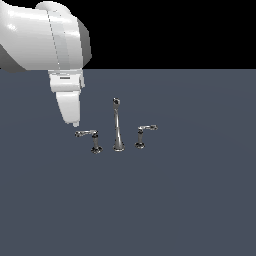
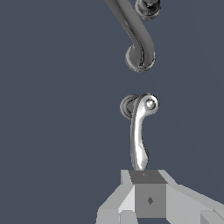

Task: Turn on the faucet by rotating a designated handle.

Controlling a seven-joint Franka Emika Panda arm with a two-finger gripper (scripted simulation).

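— Where is the handle (image 1: 87,133)?
— On the grey worktop (image 1: 190,200), at the exterior view's left of the faucet (image 1: 117,125) — its long arm points away from the spout.
— And the pincer (image 1: 75,122)?
— Right above the arm's tip; in the wrist view a finger (image 2: 148,194) meets it. Released or clenched, I cannot tell.
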